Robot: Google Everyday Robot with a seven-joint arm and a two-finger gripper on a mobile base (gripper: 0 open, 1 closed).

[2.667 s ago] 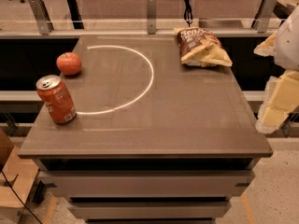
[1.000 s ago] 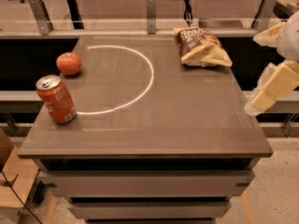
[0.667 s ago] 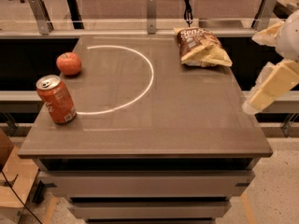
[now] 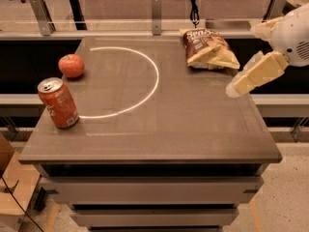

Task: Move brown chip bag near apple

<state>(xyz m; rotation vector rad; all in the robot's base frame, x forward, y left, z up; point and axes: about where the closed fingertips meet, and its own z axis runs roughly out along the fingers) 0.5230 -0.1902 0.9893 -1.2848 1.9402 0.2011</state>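
The brown chip bag lies flat at the back right of the table, dark brown top with white lettering and a pale yellow lower part. The apple sits at the left side of the table, far from the bag. My gripper hangs at the right edge of the table, just right of the bag and above the surface. Its two pale fingers are spread apart and hold nothing. One fingertip points down-left over the table.
An orange soda can stands upright at the front left, in front of the apple. A white arc is painted on the grey table top. A rail with metal posts runs behind the table.
My gripper has swung left from beyond the table's right edge, so its lower finger now reaches over the table near the bag. The bag, apple and can have not moved.
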